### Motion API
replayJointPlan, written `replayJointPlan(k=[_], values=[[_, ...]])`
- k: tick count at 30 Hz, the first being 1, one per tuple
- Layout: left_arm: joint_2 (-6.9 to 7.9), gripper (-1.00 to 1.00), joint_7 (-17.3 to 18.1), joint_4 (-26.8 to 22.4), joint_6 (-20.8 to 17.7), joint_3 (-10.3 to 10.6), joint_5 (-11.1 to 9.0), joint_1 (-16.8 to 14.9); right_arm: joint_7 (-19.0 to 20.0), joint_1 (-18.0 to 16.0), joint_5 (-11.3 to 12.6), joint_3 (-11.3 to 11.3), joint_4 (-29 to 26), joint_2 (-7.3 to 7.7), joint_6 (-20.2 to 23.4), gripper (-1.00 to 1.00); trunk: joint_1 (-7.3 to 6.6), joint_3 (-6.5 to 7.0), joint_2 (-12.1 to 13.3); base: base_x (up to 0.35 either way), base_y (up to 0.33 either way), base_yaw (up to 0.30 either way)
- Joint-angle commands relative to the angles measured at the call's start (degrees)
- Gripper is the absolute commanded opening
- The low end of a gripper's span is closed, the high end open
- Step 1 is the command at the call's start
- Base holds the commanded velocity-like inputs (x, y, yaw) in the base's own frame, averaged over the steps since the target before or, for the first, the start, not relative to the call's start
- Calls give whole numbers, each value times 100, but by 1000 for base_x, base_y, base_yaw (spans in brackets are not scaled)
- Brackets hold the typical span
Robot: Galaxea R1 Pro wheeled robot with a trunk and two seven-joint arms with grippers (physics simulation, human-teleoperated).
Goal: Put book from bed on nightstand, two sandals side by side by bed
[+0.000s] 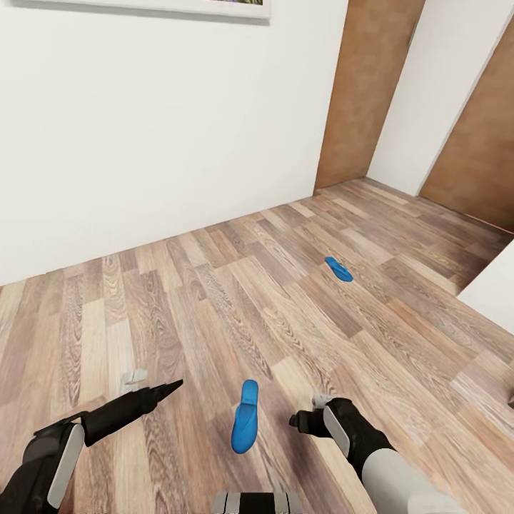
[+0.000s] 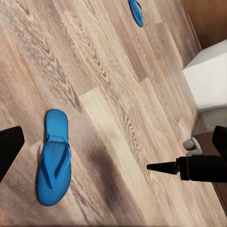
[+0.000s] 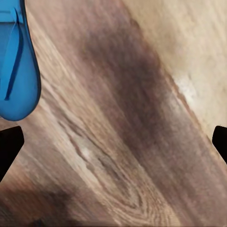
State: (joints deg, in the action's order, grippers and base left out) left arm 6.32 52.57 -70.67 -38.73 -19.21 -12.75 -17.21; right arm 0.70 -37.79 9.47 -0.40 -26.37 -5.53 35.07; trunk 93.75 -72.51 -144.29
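Low over wood-plank floor (image 1: pixel 214 300), both grippers: left gripper (image 1: pixel 146 385) with fingers spread wide, holding nothing; right gripper (image 1: pixel 308 412) likewise spread and empty, just beside near blue sandal (image 1: pixel 245 417), not touching. Near sandal flat on floor, strap side up, between the two arms. Second blue sandal (image 1: pixel 339 268) well apart, farther out toward brown doors (image 1: pixel 371 93). White wall (image 1: pixel 143 128) behind.
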Motion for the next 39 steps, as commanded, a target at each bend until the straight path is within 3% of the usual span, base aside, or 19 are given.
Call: replayJointPlan(k=[1, 20, 30, 39], values=[[0, 100, 7, 0, -38, -3, -26, -5, 0, -1, 21, -4, -8, 0, 26, 100, 1, -27, -3, 0, 0, 0], [0, 100, 7, 0, -38, -3, -26, -3, 1, -1, 20, -7, -11, 0, 26, 100, 50, -448, -29, 0, 0, 0], [0, 100, 7, -1, -38, -3, -26, -5, 9, -1, 20, -5, -17, 0, 18, 100, 50, -448, -29, 0, 0, 0], [0, 100, 7, 0, -38, -3, -26, -5, 9, -1, 20, -4, -17, 0, 18, 100, 73, -647, -41, 0, 0, 0]])
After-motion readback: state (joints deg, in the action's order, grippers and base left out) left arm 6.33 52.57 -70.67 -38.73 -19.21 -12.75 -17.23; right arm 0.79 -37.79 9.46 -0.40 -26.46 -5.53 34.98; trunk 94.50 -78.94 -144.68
